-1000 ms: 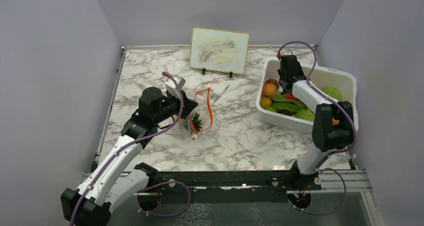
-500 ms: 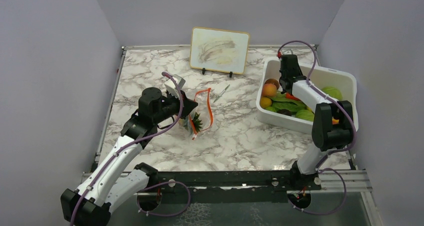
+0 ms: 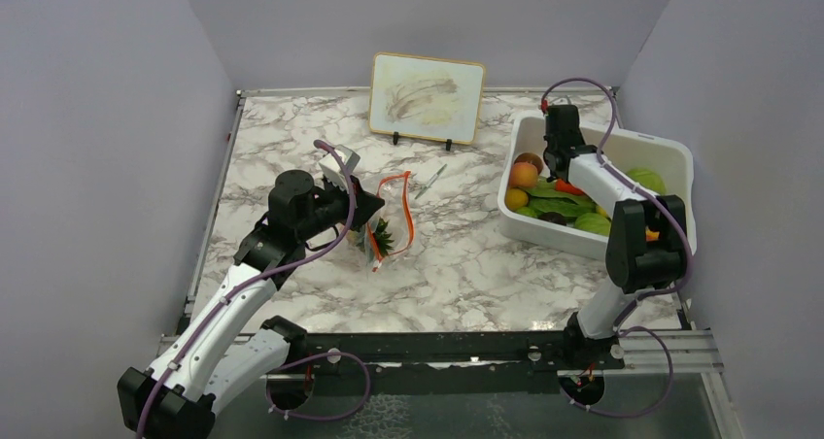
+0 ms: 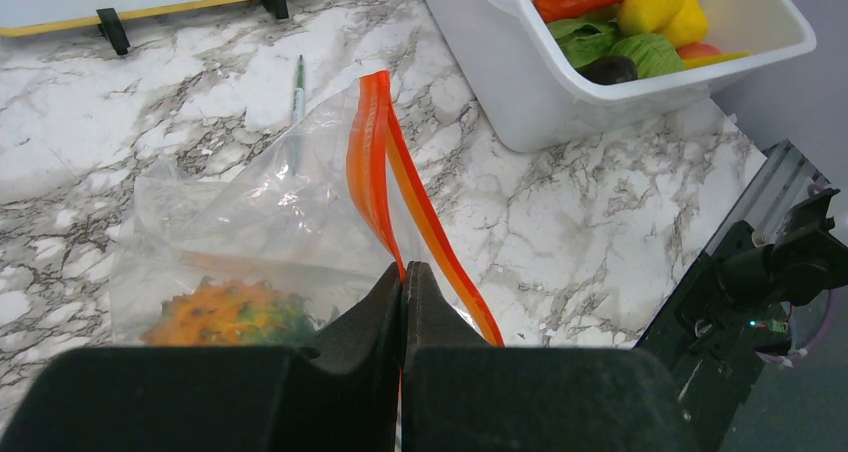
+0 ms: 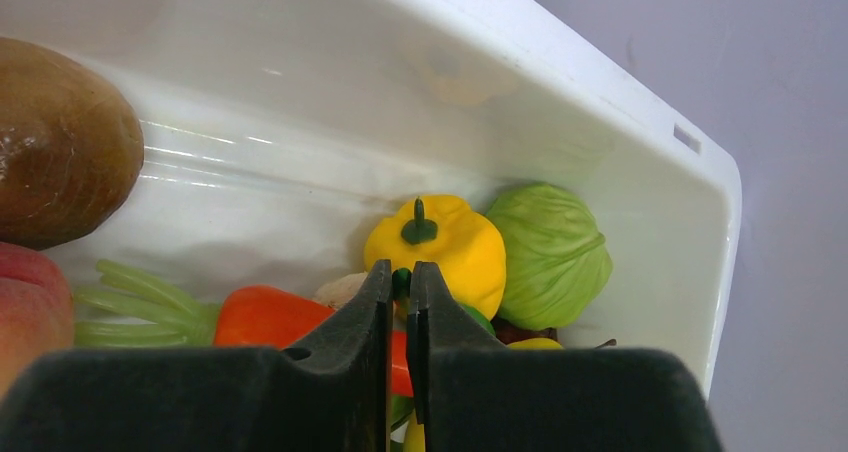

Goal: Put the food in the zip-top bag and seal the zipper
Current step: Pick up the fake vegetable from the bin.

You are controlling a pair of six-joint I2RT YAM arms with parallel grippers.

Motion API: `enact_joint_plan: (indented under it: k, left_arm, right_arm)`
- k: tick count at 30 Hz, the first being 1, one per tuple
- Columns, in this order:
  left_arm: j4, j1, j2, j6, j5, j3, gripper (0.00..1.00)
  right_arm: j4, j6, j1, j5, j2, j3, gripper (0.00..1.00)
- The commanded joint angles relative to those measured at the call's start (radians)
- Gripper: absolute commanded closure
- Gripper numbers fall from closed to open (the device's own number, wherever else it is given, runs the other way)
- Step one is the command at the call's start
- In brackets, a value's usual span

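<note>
The clear zip-top bag [image 3: 391, 214] lies on the marble table with a spiky orange pineapple [image 4: 225, 312] inside it. My left gripper [image 4: 402, 272] is shut on the near end of one lip of the red-orange zipper [image 4: 372, 162], holding the mouth open; the other lip hangs free beside it. My right gripper [image 5: 400, 272] is down in the white bin [image 3: 544, 227], jaws closed on a small dark green thing. A yellow pepper [image 5: 440, 247] and a green leafy ball [image 5: 550, 252] lie just beyond the fingertips.
The bin also holds orange round fruits [image 3: 523, 175], a brown potato [image 5: 60, 142] and green leaves [image 3: 559, 206]. A small whiteboard [image 3: 426, 97] stands at the back. A thin grey pen [image 3: 430, 180] lies beside the bag. Walls enclose three sides.
My right gripper has shifted slightly towards the far side of the bin. The left arm and the bag have not moved.
</note>
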Motion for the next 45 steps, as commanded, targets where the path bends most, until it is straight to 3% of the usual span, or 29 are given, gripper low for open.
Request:
enact_joint_plan:
  k: [1,10,31,38,45]
  left_arm:
    - [0.018,-0.002,-0.014,-0.008,-0.007,0.001,1.0]
    - [0.019,0.0,-0.015,-0.009,-0.014,-0.002,1.0]
    - [0.026,0.005,-0.012,-0.027,-0.029,-0.007,1.0]
    - [0.027,0.006,-0.011,-0.029,-0.027,-0.008,1.0]
    - [0.026,0.005,-0.012,-0.029,-0.031,-0.012,1.0]
  right_arm:
    - [-0.05,0.062,-0.005,-0.022,-0.036,0.046,0.99]
    - [-0.177,0.141,0.022,-0.137,-0.121,0.103,0.99]
    - [-0.3,0.239,0.062,-0.371,-0.545,0.195,0.99]
    - [-0.208,0.291,0.063,-0.64,-0.732,0.161,0.99]
    - [-0.189,0.353,0.063,-0.881,-0.817,0.172,0.99]
